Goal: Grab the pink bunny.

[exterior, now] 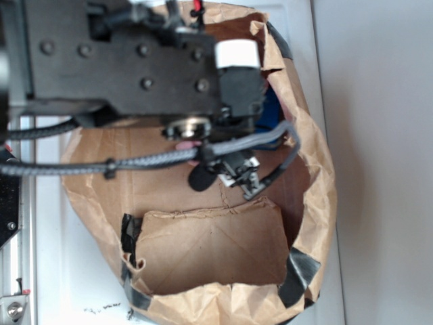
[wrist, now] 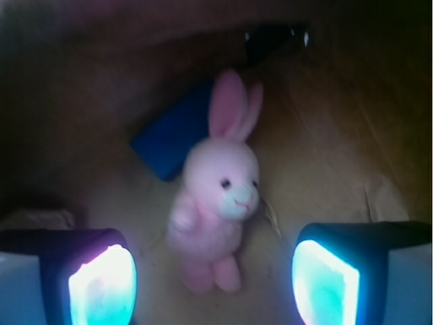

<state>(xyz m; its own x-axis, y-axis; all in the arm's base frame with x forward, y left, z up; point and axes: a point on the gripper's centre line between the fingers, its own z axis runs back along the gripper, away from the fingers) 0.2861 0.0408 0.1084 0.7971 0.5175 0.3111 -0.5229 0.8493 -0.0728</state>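
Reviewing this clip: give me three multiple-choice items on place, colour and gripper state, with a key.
1. The pale-pink plush bunny lies:
A. inside the brown paper bag
B. on a plate
C. in a drawer

2. The rectangular block behind the bunny's ears is:
A. red
B. blue
C. yellow

3. The gripper is:
A. shut on the bunny
B. shut on the block
C. open, holding nothing

Key: A, brown paper surrounds it; B, the wrist view shows blue; C, both fingers stand apart with the bunny between them, untouched.
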